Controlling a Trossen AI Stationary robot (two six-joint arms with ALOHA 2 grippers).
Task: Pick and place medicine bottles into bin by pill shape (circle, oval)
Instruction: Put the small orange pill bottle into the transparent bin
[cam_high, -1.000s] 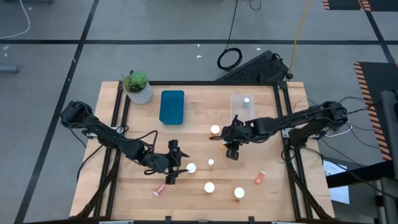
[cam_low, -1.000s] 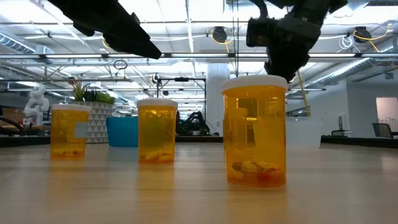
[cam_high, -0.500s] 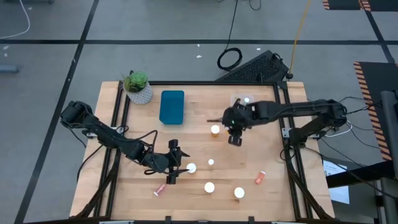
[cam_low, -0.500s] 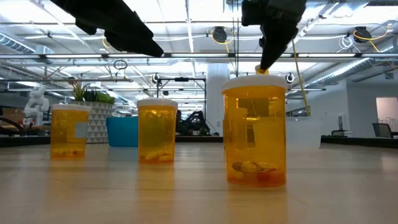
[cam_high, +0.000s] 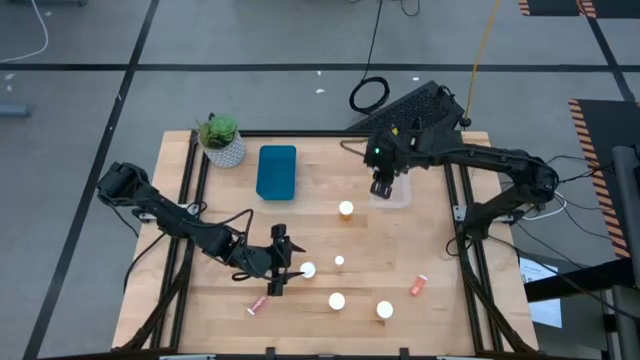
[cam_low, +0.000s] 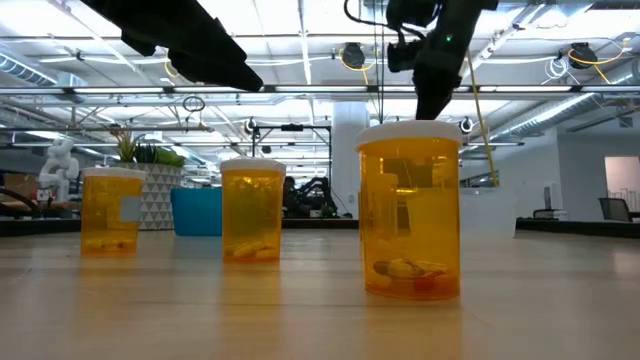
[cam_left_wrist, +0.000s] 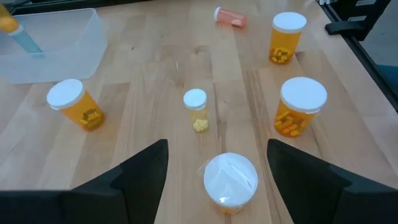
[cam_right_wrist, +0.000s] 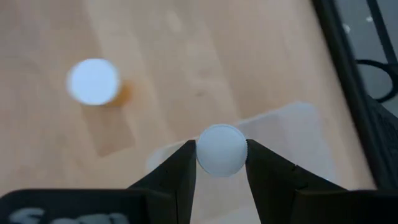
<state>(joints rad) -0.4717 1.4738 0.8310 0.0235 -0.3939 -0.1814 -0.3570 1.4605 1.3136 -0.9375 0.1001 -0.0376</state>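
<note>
My right gripper hovers over the clear bin at the far right, shut on a small white-capped medicine bottle. My left gripper is held well above the table near its front, open, with its fingers in the air above the bottles and touching nothing. Several more white-capped bottles stand on their bases around the middle and front. Two slim pink ones lie on their sides. My right gripper pinches the small bottle between its two fingers, which press on opposite sides just below the white cap. The fingers come from above, pointing down. The bottle stands upright in the hold, lifted clear above the clear bin.
A blue bin sits at the far middle, and a potted plant stands at the far left corner. Black rails run along the table's sides. In the low view, three amber bottles stand on the wood.
My right gripper has carried its bottle from the table's middle toward the far edge, ending over the clear bin. It stayed shut on the bottle throughout.
</note>
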